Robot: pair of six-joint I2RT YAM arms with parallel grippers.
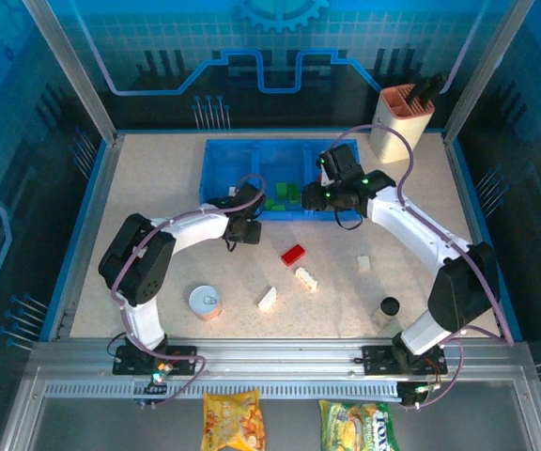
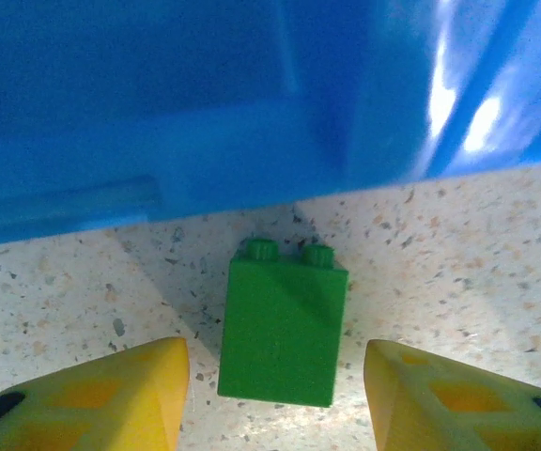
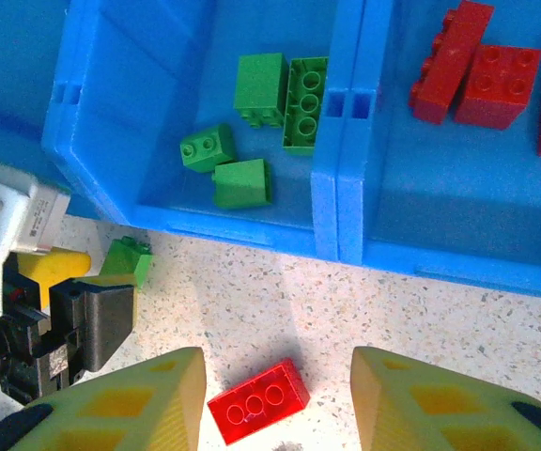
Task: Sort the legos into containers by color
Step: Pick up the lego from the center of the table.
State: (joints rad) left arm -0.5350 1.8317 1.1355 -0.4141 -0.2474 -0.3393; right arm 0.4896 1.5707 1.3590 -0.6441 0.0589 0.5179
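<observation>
the step in hand looks like the pick of a green brick (image 2: 283, 329). it lies on the speckled worktop (image 2: 477, 272) just in front of the near wall of the blue tray (image 2: 205, 113), with its studs toward that wall. the left claw (image 2: 275, 381) straddles it: the yellow fingers (image 2: 111, 395) stand apart, one on each side, with a gap showing on both sides, so nothing is clamped.

the right claw (image 3: 275, 395) is also spread and holds nothing. a loose red brick (image 3: 256, 399) lies on the worktop and shows between its fingers. in the overhead view this claw hangs by the tray's front edge, and the red brick lies some way nearer the arm bases, so i judge it is lined up above the brick, not down on it.

in the tray, the sorted green bricks (image 3: 252, 122) share one compartment. the sorted red bricks (image 3: 482, 70) lie in the next one, to the right in the right wrist view. three cream bricks (image 1: 305, 278) lie loose on the worktop.

the next move calls for the left claw to close squarely on the green brick's flat sides. it must then lift the brick clear of the tray wall, carry it over the compartment with the other greens and let go. the wall is close, so the lift should go up before it goes forward.
</observation>
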